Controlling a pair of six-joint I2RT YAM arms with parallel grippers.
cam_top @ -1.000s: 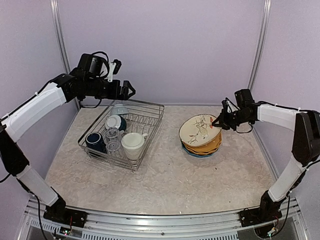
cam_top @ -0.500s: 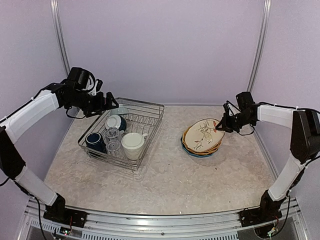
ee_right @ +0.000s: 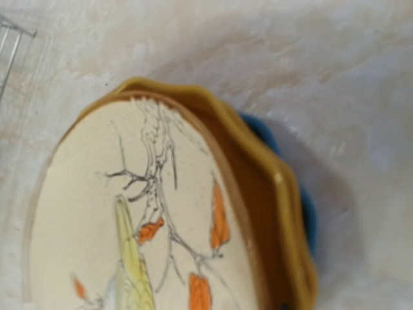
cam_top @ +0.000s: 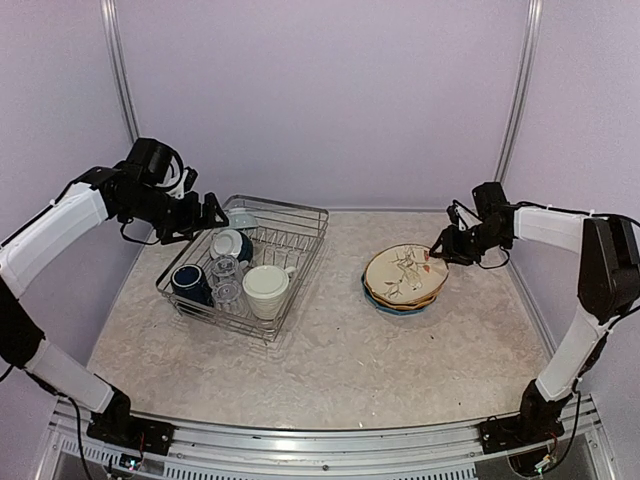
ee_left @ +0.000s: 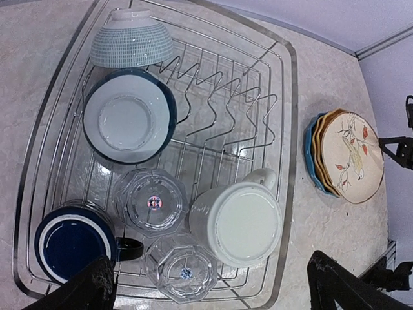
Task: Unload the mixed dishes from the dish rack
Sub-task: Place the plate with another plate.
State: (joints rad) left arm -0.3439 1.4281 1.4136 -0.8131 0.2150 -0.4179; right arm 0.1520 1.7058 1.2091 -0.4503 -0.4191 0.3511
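Dish rack (ee_left: 292, 116): two glasses (ee_left: 155, 201), two mugs (ee_left: 242, 223), two bowls (ee_left: 129, 123).

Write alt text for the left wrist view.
Looking down into a wire dish rack holding a teal bowl, a dark white-lined bowl, two clear glasses, a cream mug and a navy mug. Stacked plates sit on the table beside it.

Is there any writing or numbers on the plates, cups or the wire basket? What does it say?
No words, numbers or signs can be read.
upper clear glass and lower clear glass: a tiny coloured spot in each, too small to read.
cream floral plate: a drawing of branches, no letters.
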